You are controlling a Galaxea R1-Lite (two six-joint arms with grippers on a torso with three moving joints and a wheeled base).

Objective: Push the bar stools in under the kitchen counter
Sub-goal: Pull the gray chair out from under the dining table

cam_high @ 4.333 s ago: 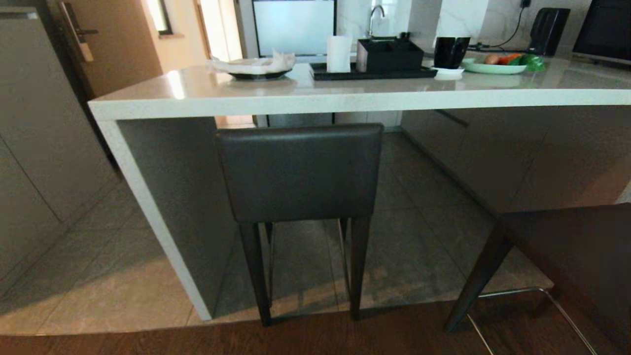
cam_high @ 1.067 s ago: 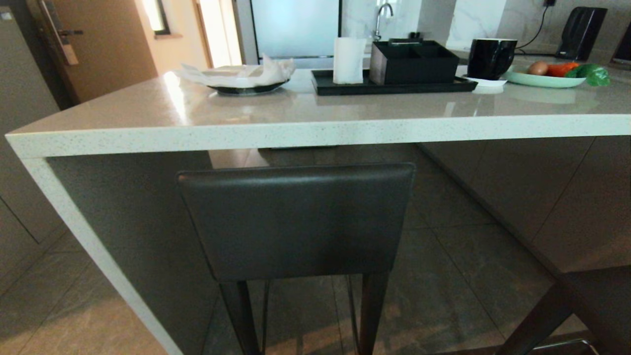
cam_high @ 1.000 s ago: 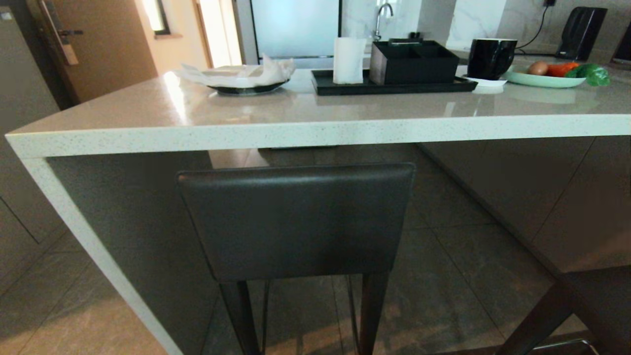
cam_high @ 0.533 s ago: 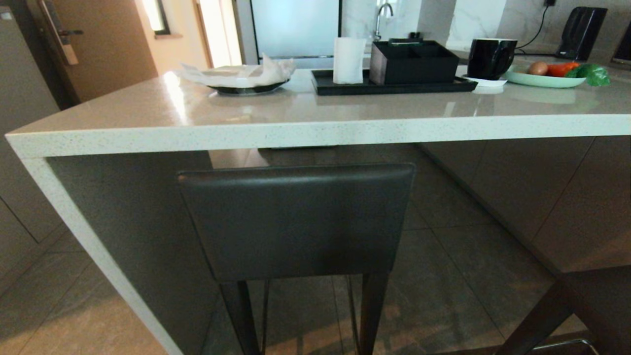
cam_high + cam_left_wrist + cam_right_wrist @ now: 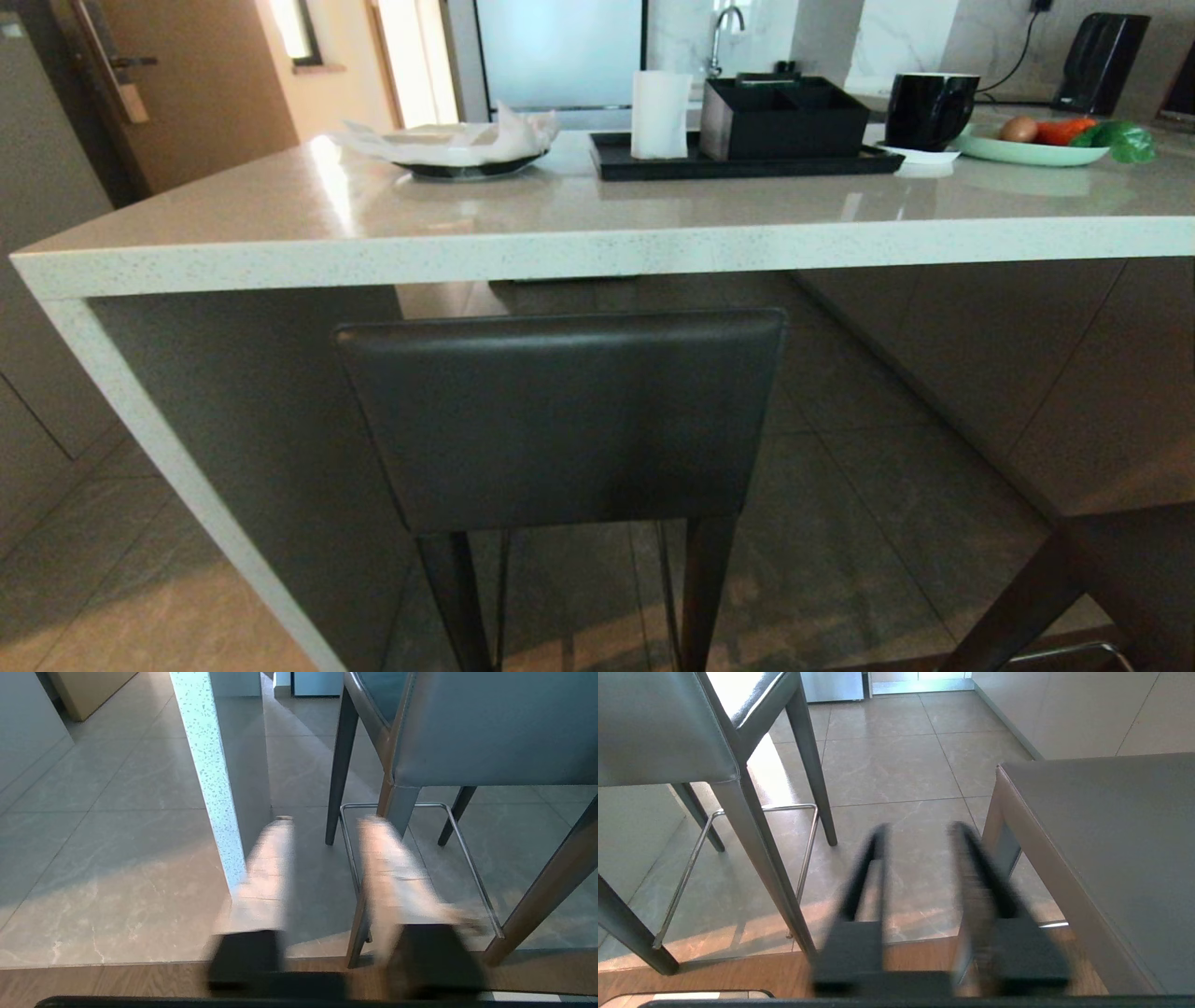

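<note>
As both hang low, left tool [image 5: 324, 826] parted, right tool [image 5: 917, 833] parted, empty

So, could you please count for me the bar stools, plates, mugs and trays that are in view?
Bar stools: 2, one in the middle, one at the right edge
Plates: 2, one dark, one green
Mugs: 1
Trays: 1
Total: 6

Ahead of the left gripper [image 5: 322, 826], bare floor [image 5: 117, 812] lies open, hemmed by the counter's side panel [image 5: 210, 788] and stool legs [image 5: 338, 765]. The right gripper [image 5: 917, 833] faces clear tiles [image 5: 887, 760] between the near stool [image 5: 658, 732] and the second stool [image 5: 1101, 826].
</note>
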